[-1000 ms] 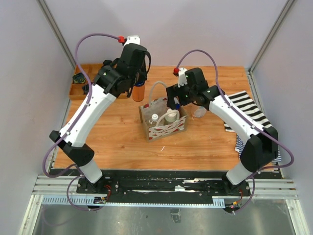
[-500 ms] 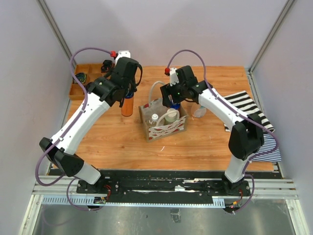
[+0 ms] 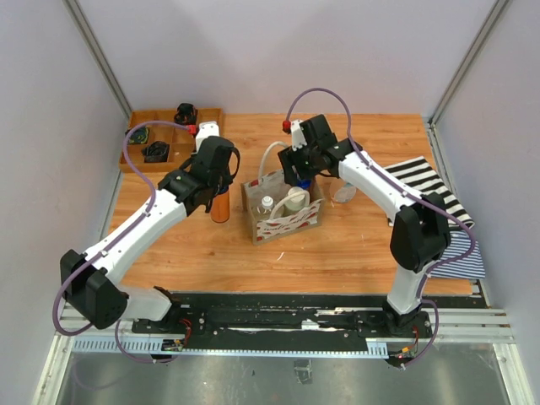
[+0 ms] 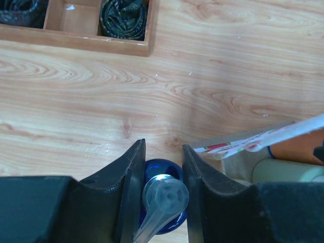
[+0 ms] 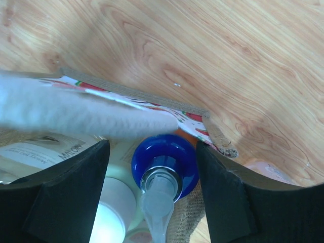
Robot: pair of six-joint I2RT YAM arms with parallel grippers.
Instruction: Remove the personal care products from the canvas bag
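The canvas bag [image 3: 287, 221] stands mid-table, its white handle [image 5: 76, 116] crossing the right wrist view. Inside it are a white bottle [image 3: 267, 204], a cream-lidded jar [image 3: 294, 200] and an amber bottle with a blue pump cap [image 5: 164, 164]. My right gripper [image 3: 302, 175] is open above the bag's back right corner, its jaws on either side of that blue cap [image 5: 152, 154] without touching it. My left gripper [image 3: 218, 181] is shut on the blue cap [image 4: 162, 197] of another amber bottle [image 3: 220, 207], held upright just left of the bag.
A wooden compartment tray [image 3: 164, 139] with black coiled items stands at the back left, also in the left wrist view [image 4: 76, 40]. A clear bottle with a pink cap [image 3: 344, 193] lies right of the bag. Black-and-white striped cloths [image 3: 430, 190] lie at the right edge.
My left arm has carried the amber bottle from near the tray forward and down beside the bag's left side. My right gripper has come down a little over the bag.
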